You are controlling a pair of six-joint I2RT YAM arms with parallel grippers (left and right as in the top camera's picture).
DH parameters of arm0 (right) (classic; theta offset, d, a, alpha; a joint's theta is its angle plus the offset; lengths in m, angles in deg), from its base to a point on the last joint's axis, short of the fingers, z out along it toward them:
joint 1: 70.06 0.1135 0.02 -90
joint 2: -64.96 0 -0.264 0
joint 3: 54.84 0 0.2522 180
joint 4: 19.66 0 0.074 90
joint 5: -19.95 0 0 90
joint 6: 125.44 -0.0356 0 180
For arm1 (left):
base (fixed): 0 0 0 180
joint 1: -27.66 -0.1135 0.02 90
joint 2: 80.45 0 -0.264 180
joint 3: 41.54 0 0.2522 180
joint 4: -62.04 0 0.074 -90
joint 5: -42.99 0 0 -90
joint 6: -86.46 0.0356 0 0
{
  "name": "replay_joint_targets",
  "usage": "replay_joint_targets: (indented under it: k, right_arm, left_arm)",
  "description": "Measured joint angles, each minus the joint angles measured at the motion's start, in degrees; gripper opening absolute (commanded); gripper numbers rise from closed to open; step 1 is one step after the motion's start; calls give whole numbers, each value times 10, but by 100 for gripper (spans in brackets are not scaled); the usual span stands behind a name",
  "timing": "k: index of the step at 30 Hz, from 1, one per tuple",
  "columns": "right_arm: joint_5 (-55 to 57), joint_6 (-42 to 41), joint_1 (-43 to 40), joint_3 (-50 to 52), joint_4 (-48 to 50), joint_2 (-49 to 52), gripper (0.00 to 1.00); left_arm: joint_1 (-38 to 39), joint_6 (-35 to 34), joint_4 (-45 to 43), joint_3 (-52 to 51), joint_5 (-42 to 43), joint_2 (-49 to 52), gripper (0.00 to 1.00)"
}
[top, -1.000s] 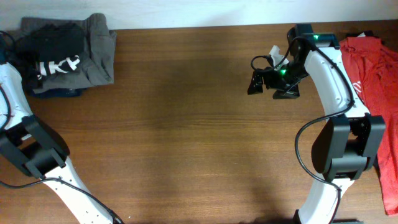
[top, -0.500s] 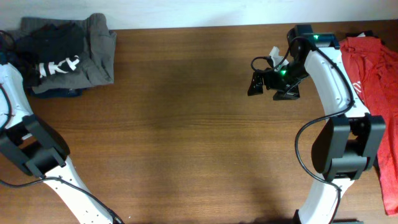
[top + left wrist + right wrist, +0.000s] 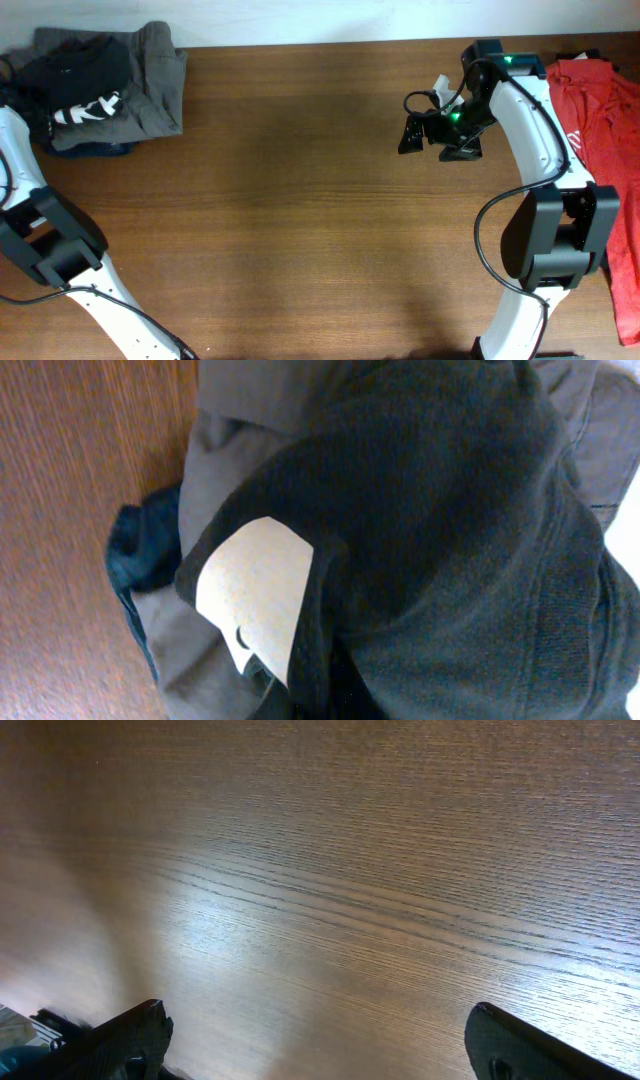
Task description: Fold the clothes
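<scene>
- Wooden table [image 3: 300, 220]: the middle is left bare, judged to be kept as the folding area.
- Right arm [image 3: 535, 130]: it is bent over the far right part of the table. Right gripper [image 3: 320, 1038]: the fingers are spread wide above bare wood and nothing is held. It is judged to be parked clear of the pile.
- Left arm [image 3: 20, 170]: it is reached along the left edge towards the far-left corner.
- Red T-shirt [image 3: 600, 110]: it is crumpled at the right edge, partly off the table, and well apart from both grippers.
- Grey garment [image 3: 160, 75]: it is spread loosely in the far-left corner as the base of a heap.
- Black T-shirt [image 3: 85, 70]: it is laid on the grey garment and bunched, not flat, with its fabric drawn towards the left edge. Heavy folds and a ribbed band are seen in the left wrist view.
- Dark blue cloth [image 3: 105, 150]: only a strip is shown under the near edge of the heap.
- White lettering [image 3: 85, 108]: it is creased and only partly legible. It is seen as a folded white patch from the wrist.
- Left gripper: the fingers are not shown in any view and the jaws are pressed together. Black fabric fills the wrist view and gathers at its lower edge, so a pinch on the black T-shirt is judged. This is presumably so that it can be pulled off the heap and spread on the table.
</scene>
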Motion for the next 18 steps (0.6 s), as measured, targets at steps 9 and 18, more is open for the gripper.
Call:
replay_joint_targets:
  k: [9,18]
  right_arm:
    - [0,0,0,0,0,0,99]
    - [0,0,0,0,3,0,99]
  left_arm:
    - [-7,106,-1,29,0,4,3]
    - [-7,224,64,44,-2,4,72]
